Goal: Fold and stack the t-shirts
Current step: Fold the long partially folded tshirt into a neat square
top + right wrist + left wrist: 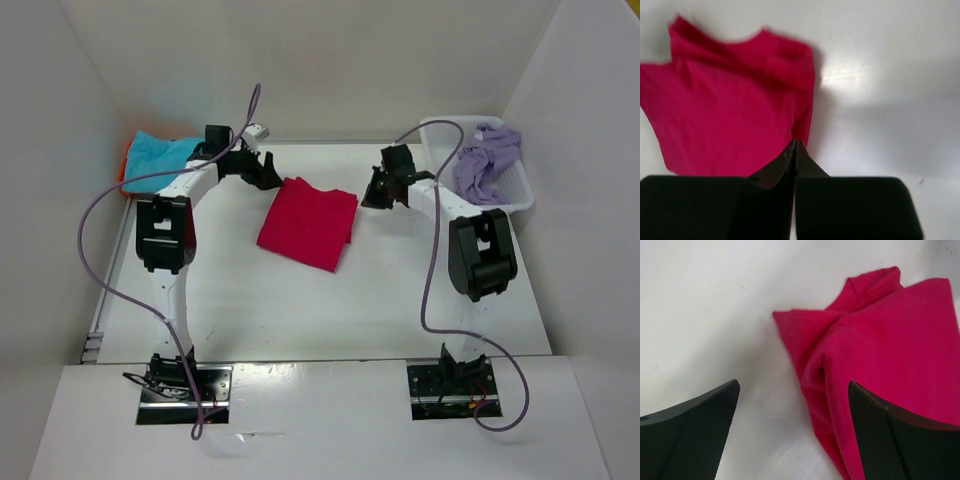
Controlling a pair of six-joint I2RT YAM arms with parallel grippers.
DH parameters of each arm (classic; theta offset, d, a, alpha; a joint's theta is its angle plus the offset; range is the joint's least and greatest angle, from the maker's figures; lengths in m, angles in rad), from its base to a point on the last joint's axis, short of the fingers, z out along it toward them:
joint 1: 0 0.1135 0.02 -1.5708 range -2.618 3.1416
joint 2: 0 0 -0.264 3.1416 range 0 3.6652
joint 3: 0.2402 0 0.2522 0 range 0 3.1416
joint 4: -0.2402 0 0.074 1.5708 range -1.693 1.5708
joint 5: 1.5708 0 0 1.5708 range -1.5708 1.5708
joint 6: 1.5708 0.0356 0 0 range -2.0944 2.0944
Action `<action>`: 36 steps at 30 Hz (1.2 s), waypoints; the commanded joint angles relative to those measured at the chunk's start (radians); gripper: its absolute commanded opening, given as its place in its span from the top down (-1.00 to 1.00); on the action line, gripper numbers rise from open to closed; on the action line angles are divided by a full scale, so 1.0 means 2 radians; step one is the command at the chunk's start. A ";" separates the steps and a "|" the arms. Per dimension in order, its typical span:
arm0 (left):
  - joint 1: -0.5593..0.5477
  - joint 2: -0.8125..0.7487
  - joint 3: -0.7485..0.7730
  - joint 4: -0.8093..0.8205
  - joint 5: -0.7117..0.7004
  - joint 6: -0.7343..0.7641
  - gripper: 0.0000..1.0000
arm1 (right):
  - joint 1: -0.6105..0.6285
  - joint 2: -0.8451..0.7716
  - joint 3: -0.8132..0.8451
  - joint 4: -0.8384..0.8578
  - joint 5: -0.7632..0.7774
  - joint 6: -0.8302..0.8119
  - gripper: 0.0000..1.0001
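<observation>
Top external view: on the white table [300, 310], a mesh basket [520, 198] far right holds the lavender shirt [487, 160]; the turquoise shirt [158, 152] lies far left. The folded magenta shirt [308, 224] rests between the left claw [262, 172], gaping wide, and the right claw [379, 190], pinched closed and empty. White walls [330, 60] surround.

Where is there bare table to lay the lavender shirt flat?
The wide near strip between the magenta shirt and the arm bases is bare. Crowded: far left by the turquoise shirt, far right by the basket.
</observation>
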 commanded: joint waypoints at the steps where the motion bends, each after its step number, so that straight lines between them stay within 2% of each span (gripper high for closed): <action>1: 0.014 -0.060 -0.017 -0.034 0.049 0.022 -0.91 | 0.044 -0.081 -0.055 0.028 0.022 0.011 1.00; 5: 0.009 -0.080 -0.035 -0.044 0.071 0.030 -0.97 | 0.074 -0.086 -0.081 0.048 0.022 0.023 1.00; 9: -0.010 -0.075 -0.039 -0.025 0.058 0.030 -0.97 | 0.074 -0.023 -0.030 0.047 0.022 0.023 1.00; 12: -0.024 -0.050 -0.039 -0.012 0.006 0.014 -0.97 | 0.062 0.053 0.040 0.008 0.026 0.017 1.00; 18: -0.028 -0.017 -0.029 0.028 -0.018 -0.020 -0.97 | 0.027 0.153 0.170 -0.028 0.030 0.013 1.00; 23: -0.044 0.023 0.013 0.014 -0.125 -0.024 -0.97 | 0.021 0.223 0.277 -0.090 0.041 -0.015 1.00; 26: -0.044 0.035 0.017 0.010 -0.169 -0.035 -1.00 | 0.021 0.228 0.302 -0.104 0.047 -0.027 1.00; 31: -0.044 0.025 0.017 0.010 -0.186 -0.041 -1.00 | 0.021 0.215 0.324 -0.122 0.052 -0.045 1.00; 33: -0.038 -0.002 0.011 0.010 -0.170 -0.041 -1.00 | 0.021 0.184 0.315 -0.127 0.057 -0.049 1.00; 36: -0.034 -0.036 0.010 -0.016 -0.109 -0.041 -1.00 | 0.026 0.118 0.273 -0.127 0.078 -0.054 0.88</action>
